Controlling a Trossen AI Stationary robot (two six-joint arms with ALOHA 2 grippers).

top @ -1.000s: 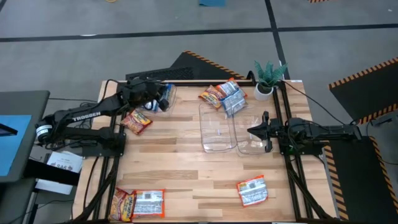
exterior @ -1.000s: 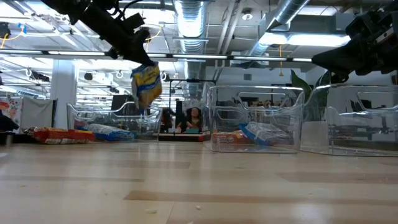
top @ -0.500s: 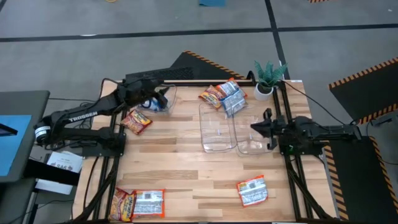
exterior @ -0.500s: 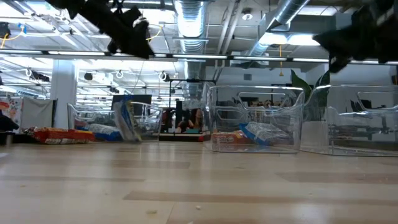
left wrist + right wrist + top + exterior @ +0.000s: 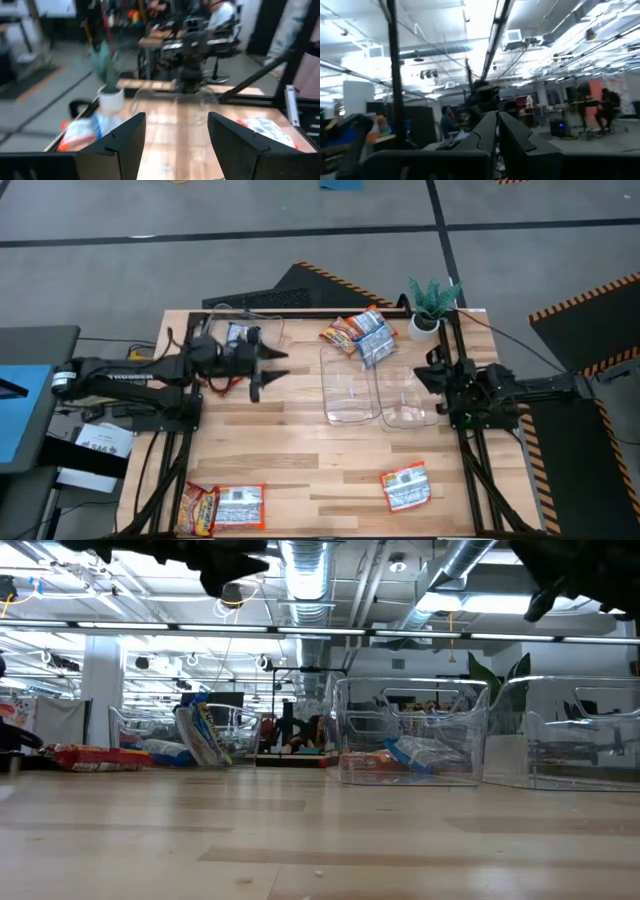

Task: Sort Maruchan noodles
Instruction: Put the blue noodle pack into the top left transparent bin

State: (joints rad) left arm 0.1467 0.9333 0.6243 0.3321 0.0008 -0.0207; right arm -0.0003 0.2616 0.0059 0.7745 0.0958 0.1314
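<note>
At the near edge of the table (image 5: pixel 300 460), on the left, two packets lie side by side: a red-and-yellow one (image 5: pixel 197 510) touching an orange-and-white one (image 5: pixel 239 506). Near the right edge lies another orange-and-white packet (image 5: pixel 406 486), alone. Print shows on all three, but none of it can be read.

Mid-table stand two clear bins side by side, the left bin (image 5: pixel 349 385) and the right bin (image 5: pixel 405 396), both bare inside. The left gripper (image 5: pixel 266 370) hangs over the wood left of them, fingers (image 5: pixel 123 142) spread apart and holding nothing; white letters run along its arm, too small to read. A red-and-yellow packet (image 5: pixel 214 380) peeks from under that arm. The right gripper (image 5: pixel 424 373) sits at the right bin's far right corner, its fingers (image 5: pixel 485 131) pressed together with nothing between them.

Farther back on the left is a third clear bin (image 5: pixel 255 332) holding a blue-and-white packet (image 5: pixel 240 334); from table height that packet (image 5: pixel 200 732) stands tilted on edge against the bin wall.

At the far edge, behind the middle bins, a heap of packets (image 5: pixel 360 334) overlaps: orange, red-and-yellow and blue-and-white, lettering unreadable. Just right of it a small potted plant (image 5: pixel 431 305) stands at the corner.
</note>
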